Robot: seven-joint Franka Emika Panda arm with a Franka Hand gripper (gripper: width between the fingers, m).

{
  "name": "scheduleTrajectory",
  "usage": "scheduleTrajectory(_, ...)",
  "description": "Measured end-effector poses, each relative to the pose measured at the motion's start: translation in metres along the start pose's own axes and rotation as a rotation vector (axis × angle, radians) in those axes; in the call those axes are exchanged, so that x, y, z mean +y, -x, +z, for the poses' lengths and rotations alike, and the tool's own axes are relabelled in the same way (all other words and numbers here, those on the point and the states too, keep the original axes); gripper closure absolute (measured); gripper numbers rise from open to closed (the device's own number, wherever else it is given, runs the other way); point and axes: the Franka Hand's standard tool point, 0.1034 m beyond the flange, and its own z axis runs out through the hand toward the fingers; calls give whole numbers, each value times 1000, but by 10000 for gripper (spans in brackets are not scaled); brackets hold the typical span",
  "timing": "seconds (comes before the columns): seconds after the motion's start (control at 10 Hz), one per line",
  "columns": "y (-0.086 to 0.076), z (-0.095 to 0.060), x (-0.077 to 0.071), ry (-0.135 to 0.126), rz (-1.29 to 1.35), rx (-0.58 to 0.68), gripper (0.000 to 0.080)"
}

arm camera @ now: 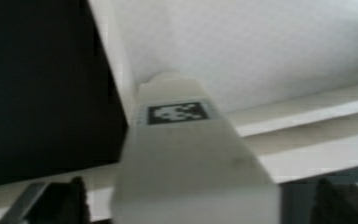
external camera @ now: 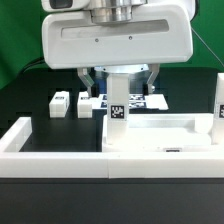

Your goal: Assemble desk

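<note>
Leg post [external camera: 118,108] stands upright, long axis vertical; end effector [external camera: 118,80] released, straddling it.

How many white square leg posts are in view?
4. Two white square leg posts sit on the black table at the exterior view's left; one stands at the white rectangular tabletop slab's corner, beneath the gripper; one stands at that view's right edge. More may be hidden.

Green backdrop [external camera: 14,40] behind, at both upper corners; matte black work surface [external camera: 40,85] below; low white border wall [external camera: 60,165] along front; lighting even, soft.
</note>
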Motion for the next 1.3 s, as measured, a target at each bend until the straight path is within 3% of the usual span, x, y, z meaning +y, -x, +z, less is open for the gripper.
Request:
scheduleTrajectory(0.1,0,0,0,0,3,0,272)
scheduleTrajectory(0.3,0,0,4,5,6,0,510)
scheduleTrajectory(0.6,-1,0,12,-2,115,2,509)
scheduleTrajectory(0.9,2,-1,18,11,370,-7,501)
scheduleTrajectory(1.2,3,-1,20,19,424,-7,495)
scheduleTrajectory(1.3,3,-1,19,17,425,-7,414)
